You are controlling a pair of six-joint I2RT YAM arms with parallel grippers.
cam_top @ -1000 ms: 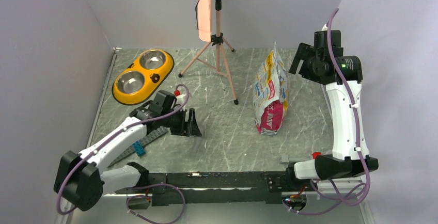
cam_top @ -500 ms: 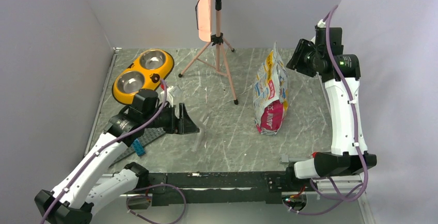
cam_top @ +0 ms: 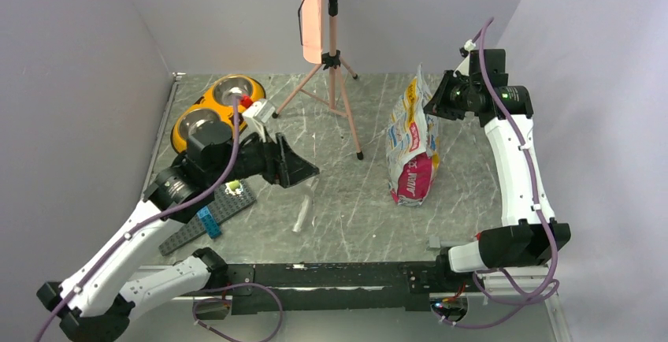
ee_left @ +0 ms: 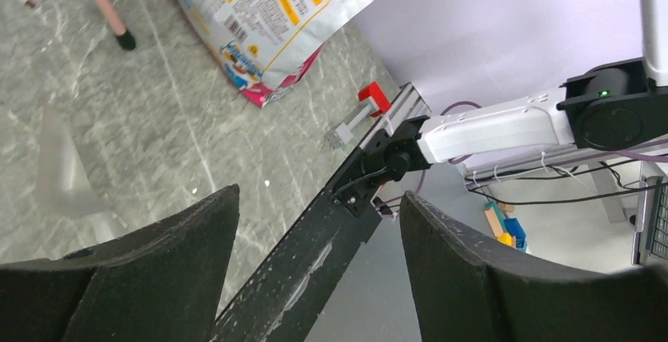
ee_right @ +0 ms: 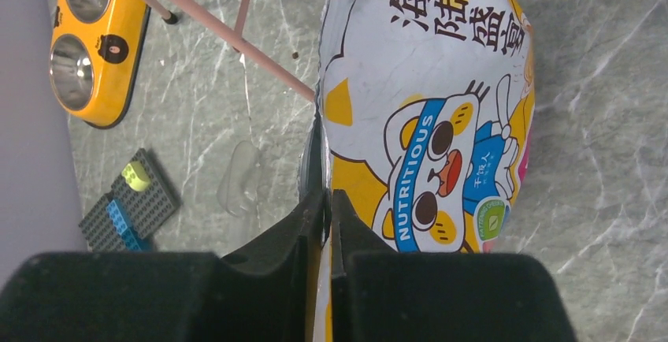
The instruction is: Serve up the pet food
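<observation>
The printed pet-food bag (cam_top: 412, 141) stands upright right of the table's middle, also in the right wrist view (ee_right: 441, 121). My right gripper (cam_top: 432, 105) is shut on the bag's upper edge, its fingers (ee_right: 299, 232) pinching the foil. No pet food shows in any view. The yellow double dish (cam_top: 217, 117) with steel bowls lies at the back left, both bowls bare. My left gripper (cam_top: 303, 170) hovers open over the table, jaws wide with nothing between them (ee_left: 321, 194). A clear plastic scoop (cam_top: 303, 214) lies on the table just below it.
A pink tripod (cam_top: 335, 82) with a lamp stands at the back centre, one leg reaching toward the bag. A grey brick plate (cam_top: 209, 220) with a blue brick lies front left. Walls close in on the left, the back and the right.
My right gripper has moved left onto the bag's top edge and shut on it. My left arm has risen and swung back; the clear scoop now lies uncovered on the table.
</observation>
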